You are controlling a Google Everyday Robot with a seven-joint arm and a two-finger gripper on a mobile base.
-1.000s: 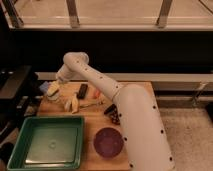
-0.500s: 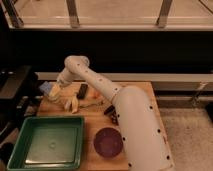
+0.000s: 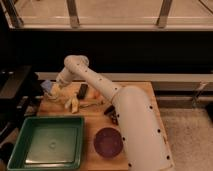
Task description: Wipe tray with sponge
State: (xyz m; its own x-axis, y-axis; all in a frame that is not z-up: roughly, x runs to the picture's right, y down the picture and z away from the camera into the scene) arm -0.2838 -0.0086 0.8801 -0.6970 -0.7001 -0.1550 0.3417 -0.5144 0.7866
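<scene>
The light-blue sponge [image 3: 47,86] is up above the far left of the wooden table, near its back edge. My gripper [image 3: 53,89] is right at the sponge, reaching down from the white arm [image 3: 95,82] that stretches across the table from the right. The wrist hides how the sponge and gripper meet. The green tray [image 3: 20,150] lies at the front left of the table, well in front of the gripper, and nothing shows inside it.
A purple bowl [image 3: 108,142] stands to the right of the tray. A black bar [image 3: 82,90], yellow pieces [image 3: 74,103] and an orange item [image 3: 95,95] lie just right of the sponge. Dark equipment [image 3: 15,90] borders the table's left side.
The gripper has moved slightly down and nearly closed at the sponge. The tray and bowl have not moved.
</scene>
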